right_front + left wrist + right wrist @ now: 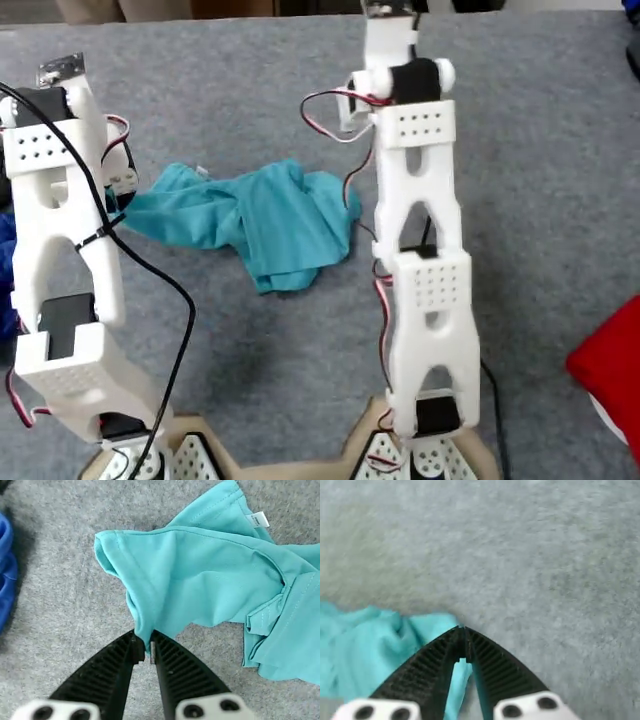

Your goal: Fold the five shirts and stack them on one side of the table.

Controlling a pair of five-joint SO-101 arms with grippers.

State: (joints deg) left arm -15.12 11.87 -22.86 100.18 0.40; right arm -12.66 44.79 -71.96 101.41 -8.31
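A crumpled teal shirt [260, 215] lies on the grey table between the two arms. In the left wrist view my left gripper [144, 652] is shut on a folded edge of the teal shirt [200, 580], with cloth pinched between the tips. The shirt's white label [257, 519] shows at its far side. My right gripper [464, 632] is shut, its tips meeting just at the border of the teal shirt [365, 650]. Some teal shows through the gap lower between the jaws. I cannot tell whether cloth is caught in the tips.
A blue cloth [5, 575] lies close beside the left arm [60, 250] at the table's left edge. A red cloth [610, 365] sits at the right edge. Bare grey table [540, 200] stretches to the right of the right arm [420, 230].
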